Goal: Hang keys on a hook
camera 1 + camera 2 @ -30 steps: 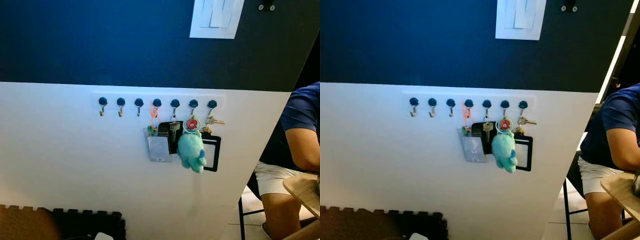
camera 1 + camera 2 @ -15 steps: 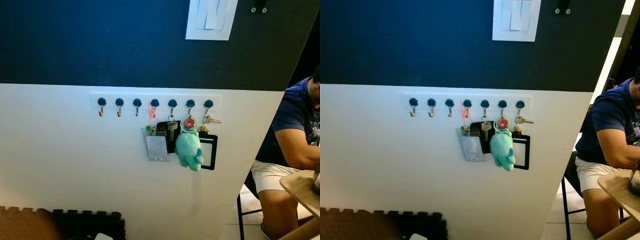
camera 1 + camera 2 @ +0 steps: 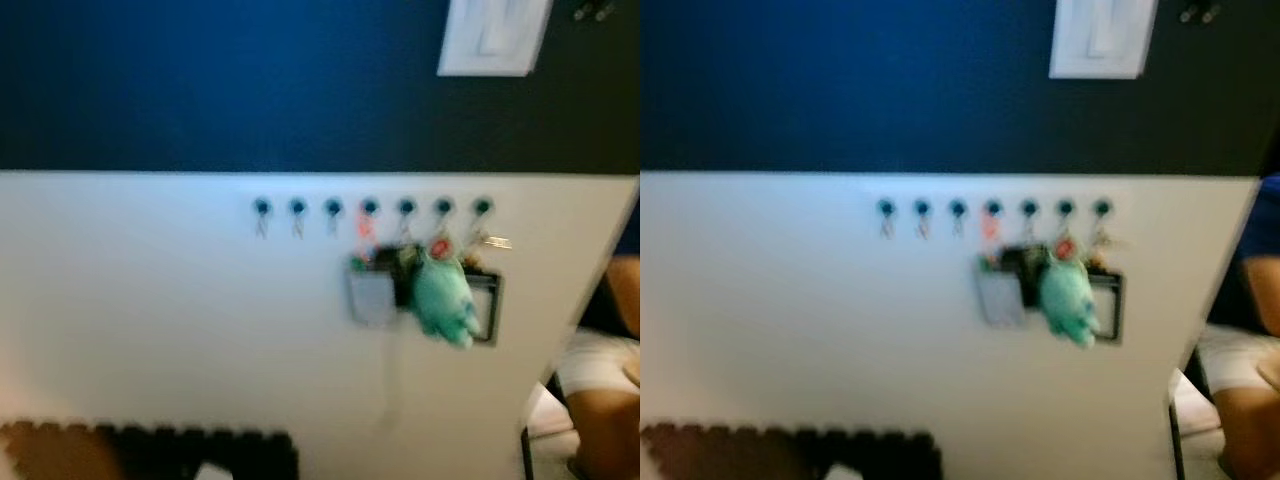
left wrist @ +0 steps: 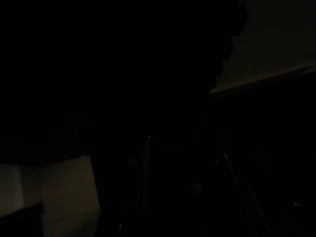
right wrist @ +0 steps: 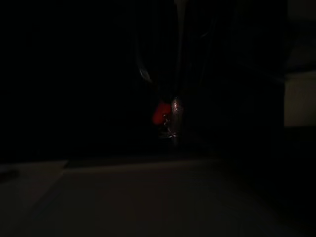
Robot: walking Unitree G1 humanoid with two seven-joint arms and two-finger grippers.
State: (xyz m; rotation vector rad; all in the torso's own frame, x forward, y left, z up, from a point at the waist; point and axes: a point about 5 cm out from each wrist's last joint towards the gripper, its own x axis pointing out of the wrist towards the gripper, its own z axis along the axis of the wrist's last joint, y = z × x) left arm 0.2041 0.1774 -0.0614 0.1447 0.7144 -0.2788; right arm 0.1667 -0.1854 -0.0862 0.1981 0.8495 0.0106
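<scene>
Where white wall meets navy, round-knobbed hook rail (image 3: pixel 370 208), fuzzy teal plush (image 3: pixel 441 300), right gripper (image 5: pixel 170 116) pinching glinting metal keys (image 5: pixel 174 118), red tag.

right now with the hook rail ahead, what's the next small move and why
Probably steady up facing the hook rail and then raise the right arm. The head views are blurred, and the three leftmost hooks look free. In the dark right wrist view something metallic with a red tag, likely the keys, hangs at the right gripper.
</scene>
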